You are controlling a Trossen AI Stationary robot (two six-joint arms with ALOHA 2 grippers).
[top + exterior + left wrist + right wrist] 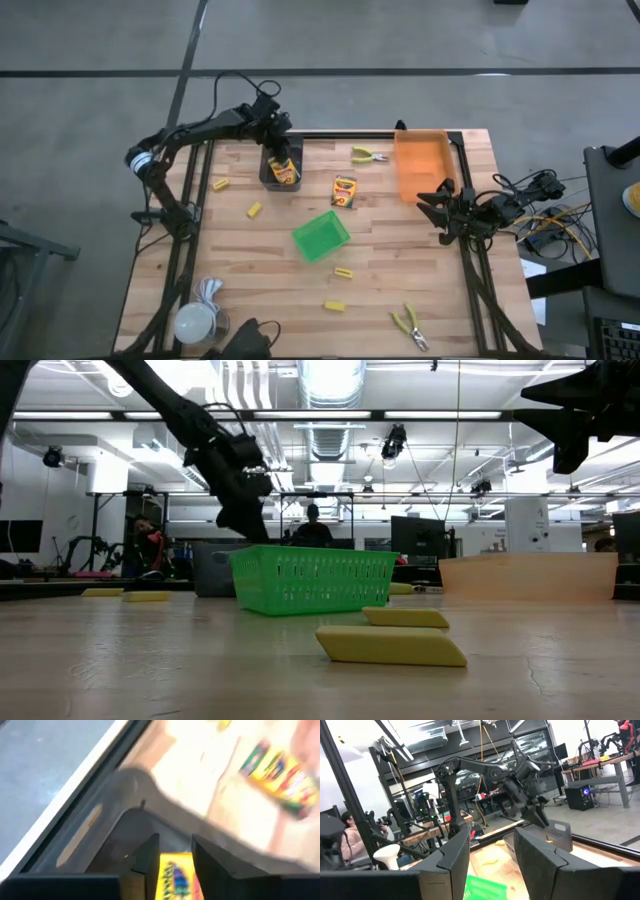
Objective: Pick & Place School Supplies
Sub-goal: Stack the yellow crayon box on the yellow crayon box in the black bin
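Crayon box (176, 879) sits between my left fingers (146, 860), which stand parted beside it over the grey bin (270, 172); light, stiff cardboard, I judge, best pinched across its flat faces, while my right fingers (492, 851) wait part-open.

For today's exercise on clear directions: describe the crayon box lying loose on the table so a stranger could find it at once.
Start at the orange bin at the table's far right. Left of it, between that bin and the grey bin, a crayon box lies flat on bare wood. The other crayon box sits in the grey bin.
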